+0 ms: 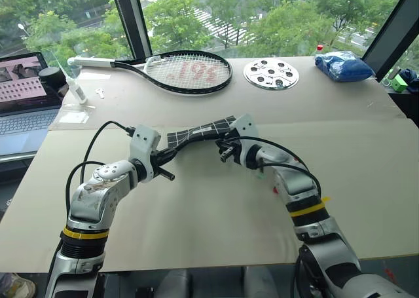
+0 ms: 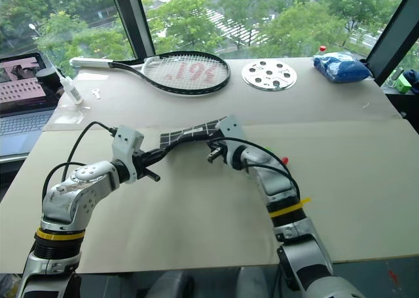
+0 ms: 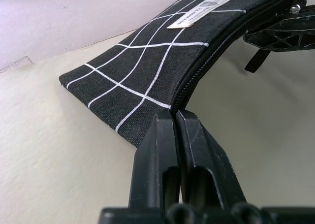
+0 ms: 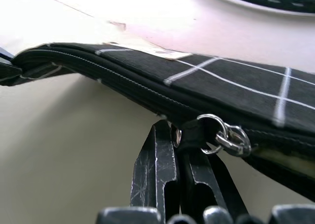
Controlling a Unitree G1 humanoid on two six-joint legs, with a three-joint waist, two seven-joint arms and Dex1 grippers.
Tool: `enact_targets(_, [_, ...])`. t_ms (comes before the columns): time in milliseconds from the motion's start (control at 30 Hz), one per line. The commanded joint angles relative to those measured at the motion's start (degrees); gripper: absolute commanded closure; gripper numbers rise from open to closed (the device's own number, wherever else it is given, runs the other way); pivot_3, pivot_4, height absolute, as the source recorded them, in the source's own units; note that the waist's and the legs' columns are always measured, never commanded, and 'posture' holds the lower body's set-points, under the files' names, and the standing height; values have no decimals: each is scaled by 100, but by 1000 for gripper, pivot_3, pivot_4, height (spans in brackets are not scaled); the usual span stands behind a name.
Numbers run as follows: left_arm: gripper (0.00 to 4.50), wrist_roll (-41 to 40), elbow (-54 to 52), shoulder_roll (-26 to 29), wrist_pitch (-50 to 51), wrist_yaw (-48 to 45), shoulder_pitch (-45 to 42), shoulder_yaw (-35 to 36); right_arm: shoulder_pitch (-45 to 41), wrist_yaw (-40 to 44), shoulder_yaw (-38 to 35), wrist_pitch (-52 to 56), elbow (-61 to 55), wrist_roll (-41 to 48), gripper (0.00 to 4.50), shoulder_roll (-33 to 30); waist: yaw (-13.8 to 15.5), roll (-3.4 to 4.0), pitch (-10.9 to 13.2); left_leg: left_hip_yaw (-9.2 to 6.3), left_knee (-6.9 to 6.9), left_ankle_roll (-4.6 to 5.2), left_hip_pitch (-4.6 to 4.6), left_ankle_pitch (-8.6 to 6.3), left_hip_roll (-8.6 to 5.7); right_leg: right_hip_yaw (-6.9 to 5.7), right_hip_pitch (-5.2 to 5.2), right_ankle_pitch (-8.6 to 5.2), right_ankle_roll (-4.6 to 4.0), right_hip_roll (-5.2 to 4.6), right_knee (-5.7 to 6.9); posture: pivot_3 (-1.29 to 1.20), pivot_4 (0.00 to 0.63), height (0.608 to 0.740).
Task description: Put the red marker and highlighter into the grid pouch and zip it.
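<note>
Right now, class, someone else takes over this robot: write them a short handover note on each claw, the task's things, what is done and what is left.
Left claw: shut on the grid pouch at its edge, holding it up off the table.
Right claw: shut on the zipper pull strap.
Red marker and highlighter: partly hidden behind the right arm; they are on the table, outside the pouch.
Left to do: put both pens inside, then zip the pouch.

Pouch [image 3: 147,81]: black cloth, white grid lines, small white label, black zipper. Table [image 1: 216,213]: pale beige. Racket [image 1: 186,72] behind pouch: black frame, white grip, red print on strings. Beside it, perforated disc [image 1: 271,73]: silver-white with dark holes. Beyond the disc, bundle [image 1: 343,67]: blue. Gripper fingers [image 3: 167,150]: black.
</note>
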Motion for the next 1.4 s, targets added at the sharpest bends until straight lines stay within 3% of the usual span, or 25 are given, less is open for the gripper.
enact_targets(33, [4500, -40, -146, -12, -87, -44, -72, 22, -434, -7, 155, -410, 171, -213, 4475, 154, 0, 0, 0, 0, 0, 0, 0, 0, 0, 0, 0, 0, 0, 0, 0, 0, 150, 740])
enact_targets(200, [4500, -30, -89, 19, -98, -114, -118, -25, -850, 32, 160, -573, 697, -356, 4475, 328, -2, 0, 0, 0, -1, -2, 0, 1, 0, 0, 0, 0, 0, 0, 0, 0, 150, 740])
enact_targets(333, [4500, -27, -57, 34, -78, -178, -189, -78, -627, 655, 1012, -396, 427, -682, 4475, 293, -29, 0, 0, -1, -2, -3, 0, 1, 0, 0, -2, 0, 0, 0, 0, 0, 150, 740])
enact_targets(400, [4500, -31, -62, 42, -61, -196, -216, -84, -597, 561, 1197, -591, 631, -1008, 4475, 191, -56, 0, 0, -2, -4, -3, 1, 1, 0, 0, -4, 0, 0, 1, 2, 0, 150, 740])
enact_targets(567, [4500, -57, -85, 69, -13, -204, -198, -44, -1014, 64, 466, -500, 1084, -814, 4475, 332, -82, 0, 0, -3, -2, -9, -5, 4, 0, 0, -8, 0, -1, 0, 1, 0, 150, 740])
enact_targets(700, [4500, -44, -83, 107, -20, -258, -180, -87, -692, 614, 878, -389, 476, -773, 4475, 399, -114, 0, 0, -7, -9, -10, -3, 4, 1, 0, -12, 1, -2, 3, 2, 0, 150, 740])
enact_targets(767, [4500, -38, -73, 95, -29, -244, -212, -73, -656, 667, 689, -365, 409, -643, 4475, 393, -133, 0, 0, -8, -10, -12, -3, 2, 0, 0, -14, 1, -1, 3, 2, 0, 150, 740])
enact_targets(800, [4500, -50, -79, 93, -19, -241, -227, -56, -626, 860, 574, -250, 267, -466, 3824, 342, -130, 0, 0, -7, -10, -13, -3, 1, 0, 0, -16, 1, -1, 2, 1, 0, 150, 740])
enact_targets(900, [4500, -92, -154, 131, 29, -273, -236, -38, -564, 1079, 287, 129, -126, -144, 2964, 167, -121, 0, 0, -8, -7, -13, -9, 1, 0, 0, -18, 1, -2, 2, 1, 0, 150, 740])
enact_targets(1067, [4500, -209, -221, 170, 205, -261, -360, 123, -209, 1975, -359, 1517, -1452, 1070, 1237, -655, -45, 0, 0, -11, -5, -12, -13, 1, 0, 0, -17, 1, -1, 3, 1, 0, 150, 740])
enact_targets(1267, [4500, -413, -462, 198, 270, -338, -362, 196, 376, 1955, -1914, 2477, -2608, 2025, 1237, -1888, 32, -3, 2, -8, -4, -7, -18, -2, 0, 0, -17, 1, -1, 3, -2, 0, 150, 740])
enact_targets(1400, [4500, -482, -536, 371, 205, -616, -186, 94, 631, 893, -2645, 3237, -2774, 1888, 1237, -2012, 39, -4, 2, -6, -2, 3, -17, -8, 0, 0, -13, 1, -1, 2, -3, 0, 150, 740])
